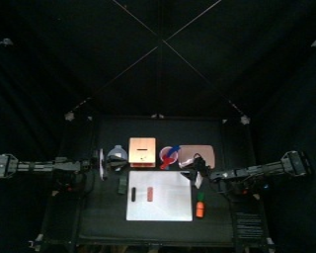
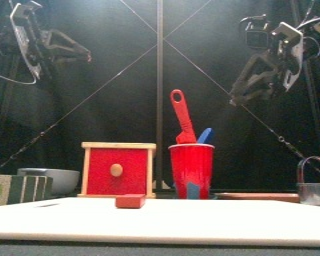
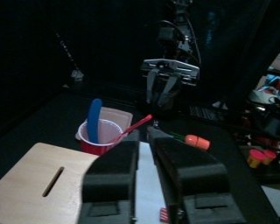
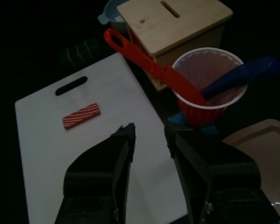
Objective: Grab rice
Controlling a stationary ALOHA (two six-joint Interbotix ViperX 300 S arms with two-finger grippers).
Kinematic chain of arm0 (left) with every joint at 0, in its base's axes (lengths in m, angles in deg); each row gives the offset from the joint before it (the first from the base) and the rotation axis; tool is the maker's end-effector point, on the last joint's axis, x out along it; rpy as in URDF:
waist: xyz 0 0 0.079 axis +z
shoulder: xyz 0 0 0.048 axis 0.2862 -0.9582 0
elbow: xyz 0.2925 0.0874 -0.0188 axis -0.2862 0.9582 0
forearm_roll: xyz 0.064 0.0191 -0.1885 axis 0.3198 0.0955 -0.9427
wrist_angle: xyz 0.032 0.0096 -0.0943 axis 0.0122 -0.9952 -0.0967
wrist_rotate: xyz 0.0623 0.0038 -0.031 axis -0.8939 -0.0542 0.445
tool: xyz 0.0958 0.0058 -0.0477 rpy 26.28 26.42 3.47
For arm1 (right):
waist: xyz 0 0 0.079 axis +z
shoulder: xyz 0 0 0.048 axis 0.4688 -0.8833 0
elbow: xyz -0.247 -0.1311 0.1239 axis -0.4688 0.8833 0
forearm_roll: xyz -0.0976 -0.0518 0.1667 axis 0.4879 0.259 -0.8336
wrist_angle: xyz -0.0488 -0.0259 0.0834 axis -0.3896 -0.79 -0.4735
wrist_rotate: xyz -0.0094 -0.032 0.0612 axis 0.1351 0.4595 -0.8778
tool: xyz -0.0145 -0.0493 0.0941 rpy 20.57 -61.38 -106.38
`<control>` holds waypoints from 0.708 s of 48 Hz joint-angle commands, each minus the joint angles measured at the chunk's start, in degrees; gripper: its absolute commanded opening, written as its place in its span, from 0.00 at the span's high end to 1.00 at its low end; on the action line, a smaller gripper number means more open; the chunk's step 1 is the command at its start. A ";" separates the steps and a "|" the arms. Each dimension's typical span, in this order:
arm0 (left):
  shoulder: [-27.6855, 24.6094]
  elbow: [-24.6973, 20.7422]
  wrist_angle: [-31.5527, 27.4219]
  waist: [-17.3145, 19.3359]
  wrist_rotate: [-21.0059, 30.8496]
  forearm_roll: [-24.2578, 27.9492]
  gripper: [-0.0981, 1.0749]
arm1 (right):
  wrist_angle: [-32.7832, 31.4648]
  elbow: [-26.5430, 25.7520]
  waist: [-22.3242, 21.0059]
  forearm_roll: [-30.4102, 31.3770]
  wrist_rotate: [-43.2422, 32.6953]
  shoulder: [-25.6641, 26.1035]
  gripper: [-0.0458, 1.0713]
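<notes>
Rice as such I cannot make out with any certainty from my screens. The nearest candidate is a small red-and-white striped piece [image 4: 80,115] lying flat on the white cutting board [image 4: 60,162], near the board's handle slot, with nothing touching it. The right gripper [image 4: 150,133] hangs above that board with its fingers spread and nothing between them. The striped piece sits off to one side of it and the red cup [image 4: 206,79] is just beyond its tips. The left wrist camera shows the same thing from across the table: the right arm's two fingers hang apart and bare. The left gripper [image 3: 146,150] is raised over the opposite side of the table. Its fingers are parted, and they fill the bottom of my view as two dark blurs. The cup holds a red spatula [image 4: 136,54] and a blue utensil [image 4: 241,74], both leaning out over its rim. Just beside the cup stands a wooden box [image 4: 178,26] with a slot in its top and a red front. On the cup's other side a wooden board [image 3: 55,166] lies flat. An orange carrot-like piece [image 3: 192,140] rests on the dark table just off the white board, well apart from the striped piece. A grey bowl [image 2: 56,180] sits beside the box, toward the left arm's side of the table.
</notes>
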 commanded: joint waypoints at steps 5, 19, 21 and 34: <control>-1.85 -6.42 -9.23 2.64 0.09 -5.71 0.21 | 0.09 -0.53 -0.35 0.18 0.09 0.62 0.31; -3.60 -12.66 -27.42 11.87 0.35 -20.39 0.17 | 0.00 -0.35 -0.35 0.18 0.09 0.62 0.31; -3.60 -12.66 -29.27 13.10 0.35 -21.27 0.17 | 0.00 -0.26 -0.35 0.18 0.09 0.62 0.31; -4.04 -13.62 -44.30 22.68 4.22 -23.82 0.17 | 0.00 0.53 -0.53 -0.44 0.09 0.62 0.31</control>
